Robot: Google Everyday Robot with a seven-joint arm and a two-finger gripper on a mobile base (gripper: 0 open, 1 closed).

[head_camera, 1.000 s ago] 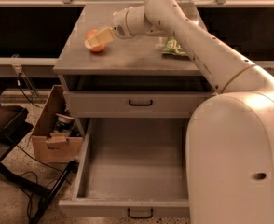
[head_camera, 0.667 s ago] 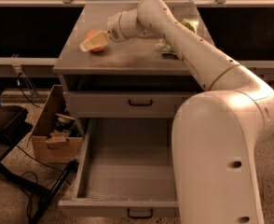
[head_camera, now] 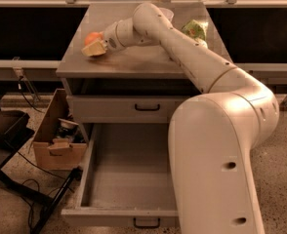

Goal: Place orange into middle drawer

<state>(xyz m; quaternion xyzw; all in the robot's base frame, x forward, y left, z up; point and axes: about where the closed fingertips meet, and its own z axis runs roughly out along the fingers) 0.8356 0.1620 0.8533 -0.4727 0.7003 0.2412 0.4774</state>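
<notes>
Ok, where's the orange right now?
In the camera view the orange is at the left of the cabinet top, right against the gripper, and not yet in the open middle drawer below.

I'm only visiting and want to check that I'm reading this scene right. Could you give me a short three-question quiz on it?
1. Where is the orange?
A) on the cabinet top, near its left edge
B) inside a drawer
C) on the floor

2. True or false: the middle drawer stands pulled open.

3. Fill in the missing word: the gripper is over the cabinet top, right at the ____.

Key: 1 A; 2 true; 3 orange.
</notes>
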